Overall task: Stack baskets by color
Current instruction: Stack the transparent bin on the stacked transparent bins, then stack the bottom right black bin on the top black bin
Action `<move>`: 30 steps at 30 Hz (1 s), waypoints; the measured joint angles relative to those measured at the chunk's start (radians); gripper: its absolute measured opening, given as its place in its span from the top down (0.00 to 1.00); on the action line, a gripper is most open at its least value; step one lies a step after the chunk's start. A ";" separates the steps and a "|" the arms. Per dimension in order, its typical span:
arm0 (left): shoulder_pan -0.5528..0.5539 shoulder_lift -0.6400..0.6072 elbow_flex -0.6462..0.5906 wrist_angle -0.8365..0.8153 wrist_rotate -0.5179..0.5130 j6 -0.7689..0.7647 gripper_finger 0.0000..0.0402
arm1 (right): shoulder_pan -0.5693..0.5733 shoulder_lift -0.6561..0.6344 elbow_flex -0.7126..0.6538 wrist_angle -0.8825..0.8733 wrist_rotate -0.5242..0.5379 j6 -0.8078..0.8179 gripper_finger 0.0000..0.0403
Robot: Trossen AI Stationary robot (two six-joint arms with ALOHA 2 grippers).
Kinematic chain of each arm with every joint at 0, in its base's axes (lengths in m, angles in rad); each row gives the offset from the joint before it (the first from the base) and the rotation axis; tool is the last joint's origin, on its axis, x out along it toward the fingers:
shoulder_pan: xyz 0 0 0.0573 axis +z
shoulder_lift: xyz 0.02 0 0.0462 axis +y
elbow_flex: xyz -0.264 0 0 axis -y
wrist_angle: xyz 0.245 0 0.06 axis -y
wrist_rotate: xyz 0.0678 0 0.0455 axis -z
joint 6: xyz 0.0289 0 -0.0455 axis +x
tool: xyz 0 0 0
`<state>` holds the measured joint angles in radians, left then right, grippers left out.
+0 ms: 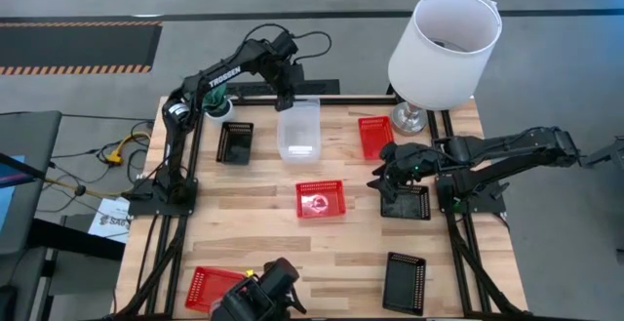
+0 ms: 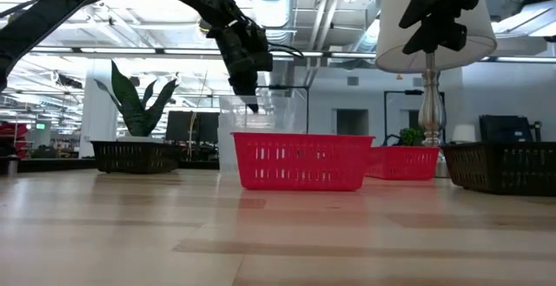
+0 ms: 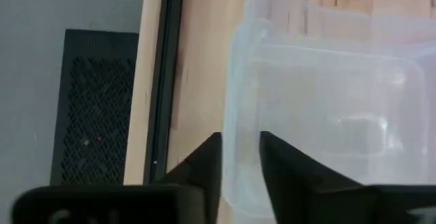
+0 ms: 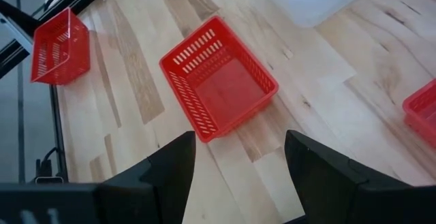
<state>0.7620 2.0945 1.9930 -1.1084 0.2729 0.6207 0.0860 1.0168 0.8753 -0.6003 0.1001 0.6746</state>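
Observation:
Clear baskets [image 1: 298, 132], nested one in another, stand at the table's far middle. My left gripper [image 1: 286, 98] is at their far wall, slanting down, slightly open, one finger on either side of the rim [image 3: 235, 149]. My right gripper [image 1: 382, 179] hangs open above the table's right side, over a black basket [image 1: 406, 204], touching nothing. Red baskets sit at the centre [image 1: 321, 199], far right [image 1: 372, 136] and near left [image 1: 210, 286]. Two other black baskets rest at far left [image 1: 234, 141] and near right [image 1: 405, 282]. My left gripper has the upper clear basket's far wall [image 3: 240, 176] between its fingers, one inside and one outside, coming from above and the far side. A gap shows beside the wall. Whether a finger touches it I cannot tell.
A lamp with a white shade [image 1: 445, 36] stands at the far right corner, a small green plant [image 1: 215, 98] at the far left. A dark device [image 1: 261, 297] sits at the near edge. Bare wood lies between the centre red basket and the near edge.

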 joint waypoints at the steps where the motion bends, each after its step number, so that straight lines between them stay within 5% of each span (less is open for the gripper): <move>1: -0.003 0.000 0.000 0.002 -0.003 -0.012 0.74 | 0.000 0.000 0.000 0.000 0.000 0.000 0.38; 10: -0.006 0.001 0.199 -0.180 -0.064 -0.103 0.52 | -0.001 0.000 0.000 -0.013 -0.018 -0.001 0.38; 16: -0.022 -0.052 0.277 -0.454 0.120 -0.175 0.52 | 0.025 0.000 0.000 -0.085 -0.023 -0.001 0.38; 23: -0.148 -0.244 0.098 -0.445 0.170 -0.230 0.58 | 0.055 0.000 0.000 -0.089 -0.024 0.006 0.38; 30: -0.315 -0.544 -0.297 -0.205 0.164 -0.382 0.64 | 0.034 0.027 0.000 0.036 -0.023 -0.035 0.38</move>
<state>0.4471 1.5503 1.6959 -1.3136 0.4368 0.2390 0.1203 1.0438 0.8757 -0.5646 0.0772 0.6398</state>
